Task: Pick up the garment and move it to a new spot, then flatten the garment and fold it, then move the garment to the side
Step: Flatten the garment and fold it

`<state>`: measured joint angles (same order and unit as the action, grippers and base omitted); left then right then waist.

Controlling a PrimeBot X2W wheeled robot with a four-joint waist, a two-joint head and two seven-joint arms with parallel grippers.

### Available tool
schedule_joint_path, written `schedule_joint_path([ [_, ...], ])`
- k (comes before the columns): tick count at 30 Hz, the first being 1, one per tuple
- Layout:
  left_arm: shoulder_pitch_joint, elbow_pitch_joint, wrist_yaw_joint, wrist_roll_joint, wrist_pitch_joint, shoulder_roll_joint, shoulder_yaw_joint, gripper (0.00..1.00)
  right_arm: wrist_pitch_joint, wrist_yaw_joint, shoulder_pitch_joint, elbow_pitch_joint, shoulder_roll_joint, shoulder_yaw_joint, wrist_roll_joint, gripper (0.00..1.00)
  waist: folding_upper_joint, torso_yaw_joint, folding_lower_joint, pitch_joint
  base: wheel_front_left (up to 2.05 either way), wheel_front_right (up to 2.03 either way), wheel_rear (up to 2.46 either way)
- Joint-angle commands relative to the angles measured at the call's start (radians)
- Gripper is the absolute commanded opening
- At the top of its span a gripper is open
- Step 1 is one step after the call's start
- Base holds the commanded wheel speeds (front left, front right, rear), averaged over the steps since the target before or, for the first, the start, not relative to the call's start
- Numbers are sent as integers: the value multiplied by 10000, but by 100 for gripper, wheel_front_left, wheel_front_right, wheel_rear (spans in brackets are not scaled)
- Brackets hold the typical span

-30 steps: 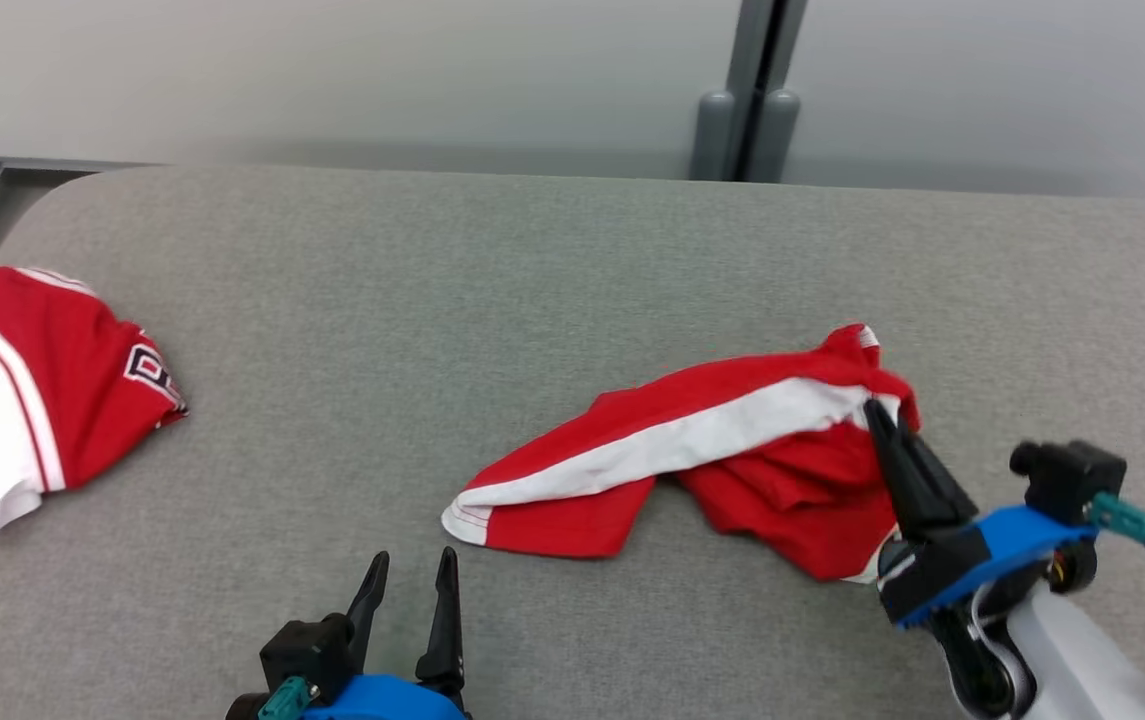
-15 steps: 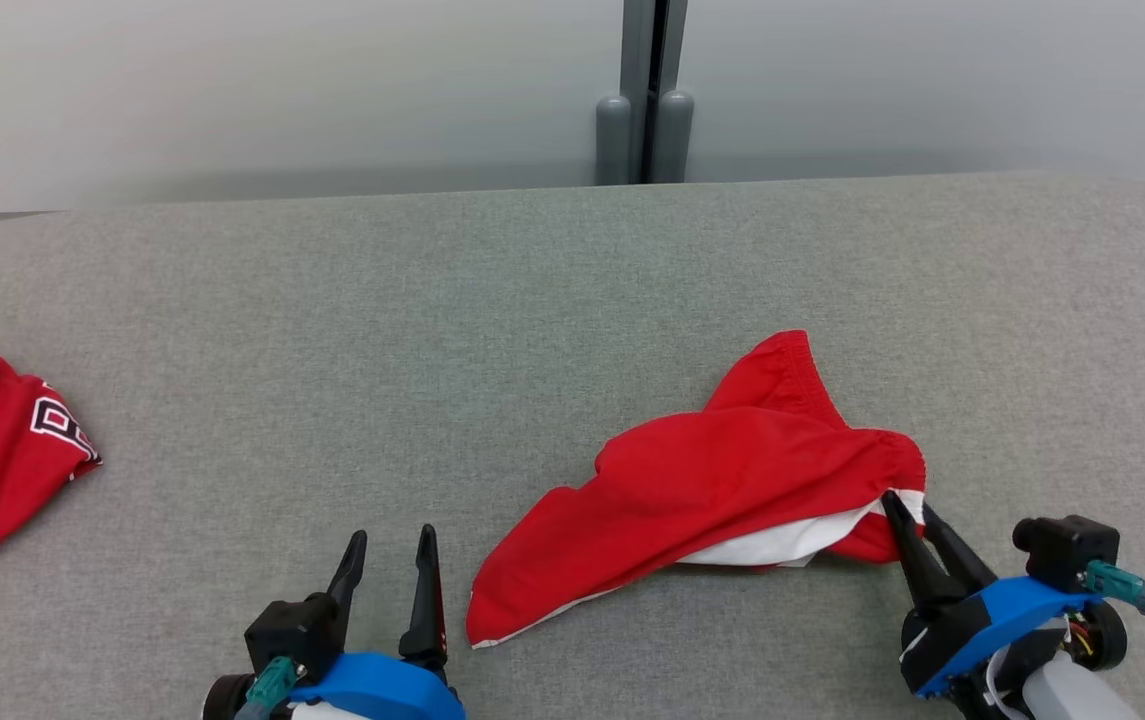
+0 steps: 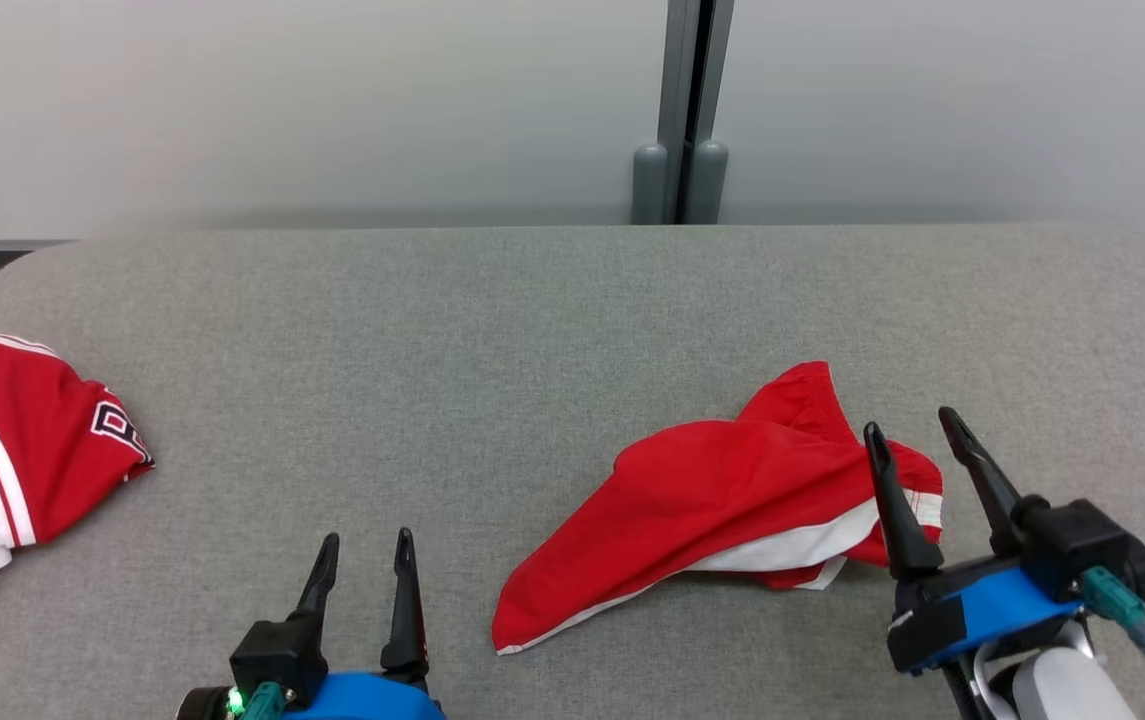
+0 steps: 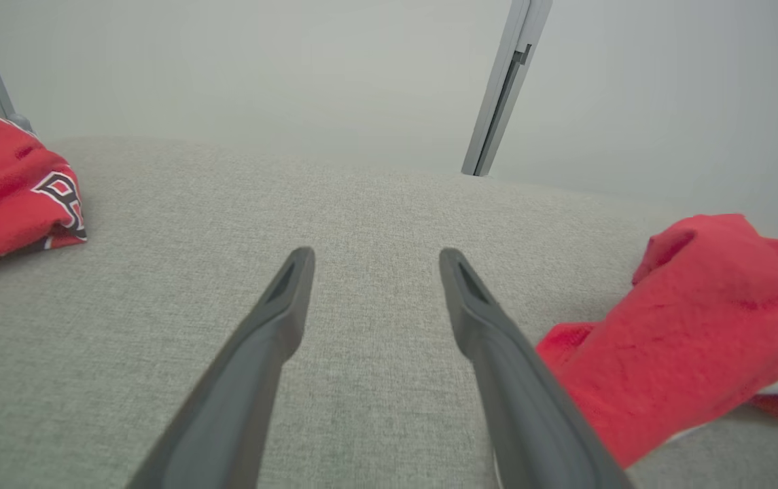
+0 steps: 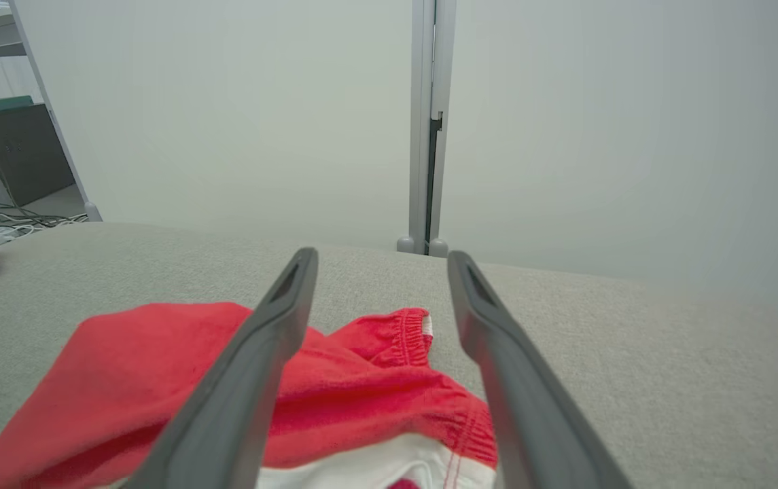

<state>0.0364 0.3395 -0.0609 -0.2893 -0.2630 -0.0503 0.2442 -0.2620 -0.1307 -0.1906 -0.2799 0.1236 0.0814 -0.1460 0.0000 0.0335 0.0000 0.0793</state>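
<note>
Garment: The red shorts are lying crumpled on the grey tabletop, right of centre. One leg is trailed toward the near edge, and a white side stripe is exposed along the lower fold.
Right gripper: The right gripper is held with its jaws spread wide and nothing is gripped. It is poised at the waistband end of the shorts, and in the right wrist view the elastic waistband is seen between the two fingers. Neither finger is touching the cloth.
Left gripper: The left gripper is also held wide open and empty, low at the near edge, just left of the trailing leg.
Reason for placement: The shorts are judged to be set down at their new spot. One gripper is stationed at each end, which suits pulling the cloth out flat.
Other cloth: A red and white jersey is lying at the far left, well apart from the shorts.
Step in hand: Flattening is judged to be next, since the fabric is doubled over itself and not yet spread.
</note>
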Motion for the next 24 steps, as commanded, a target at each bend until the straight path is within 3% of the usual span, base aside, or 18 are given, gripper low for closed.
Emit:
schedule_joint_path([
  [1, -186, -97, 31, 136, -27, 1, 24, 100, -37, -1, 441, 142, -135, -109, 253, 100, 0, -34, 0, -189, 0, 0, 0],
  [10, -753, -74, 376, 355, -27, -1, 477, 100, -38, -1, 1266, 98, -478, -247, 557, 100, 0, -122, 0, -386, 0, 0, 0],
  [18, -836, 1093, 1013, -87, -27, -2, 1489, 100, -39, -1, 914, 84, -412, -312, 438, 100, 0, -373, 0, -80, 0, 0, 0],
  [24, -468, 2132, 1008, -579, -29, -1, 1866, 100, -39, -1, 845, 32, -330, -403, 352, 100, 0, -511, 0, 75, 0, 0, 0],
])
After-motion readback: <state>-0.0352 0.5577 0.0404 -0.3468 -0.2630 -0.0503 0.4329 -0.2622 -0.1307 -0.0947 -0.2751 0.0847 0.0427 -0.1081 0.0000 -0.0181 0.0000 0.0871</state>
